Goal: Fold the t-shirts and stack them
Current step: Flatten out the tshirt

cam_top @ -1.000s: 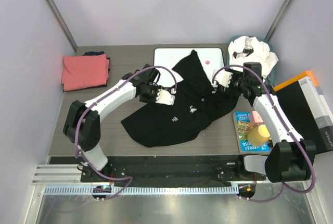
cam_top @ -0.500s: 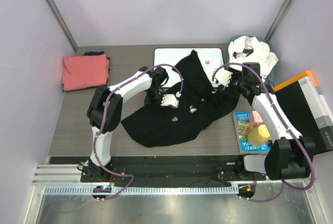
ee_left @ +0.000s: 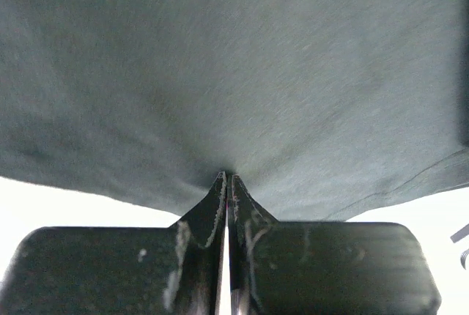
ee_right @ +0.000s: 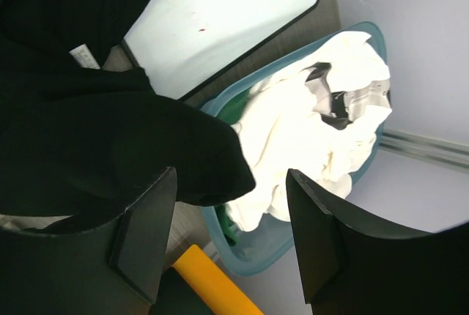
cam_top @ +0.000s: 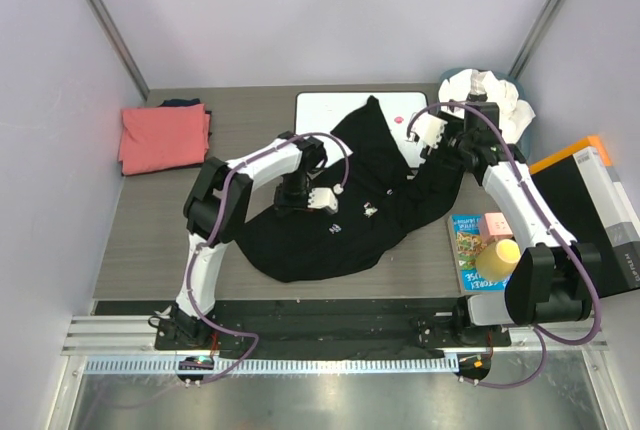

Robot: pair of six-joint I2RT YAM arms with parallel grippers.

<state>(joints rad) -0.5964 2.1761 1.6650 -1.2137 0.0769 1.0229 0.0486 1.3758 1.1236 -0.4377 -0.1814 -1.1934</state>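
Observation:
A black t-shirt (cam_top: pixel 340 225) lies crumpled across the table's middle, its top end over the white board (cam_top: pixel 322 110). My left gripper (cam_top: pixel 293 195) presses down on the shirt's left part. In the left wrist view it (ee_left: pixel 227 177) is shut, pinching a ridge of this cloth (ee_left: pixel 234 73). My right gripper (cam_top: pixel 442 146) hovers at the shirt's right sleeve with its jaws open. A fold of black cloth (ee_right: pixel 110 139) reaches partway between its fingers (ee_right: pixel 143 231), ungripped. White t-shirts (cam_top: pixel 488 98) fill a teal basket (ee_right: pixel 210 220). A folded coral-pink t-shirt (cam_top: pixel 163 137) rests at the far left.
On the right stand a picture book (cam_top: pixel 468 250), a yellow cup (cam_top: pixel 497 258) and a small pink block (cam_top: pixel 493 222). A black and orange box (cam_top: pixel 590 200) leans against the right wall. A yellow edge (ee_right: pixel 212 286) shows under the right gripper.
My left gripper has shut on the black t-shirt, and its elbow has swung in toward the middle. My right gripper has moved a little toward the basket and opened slightly wider.

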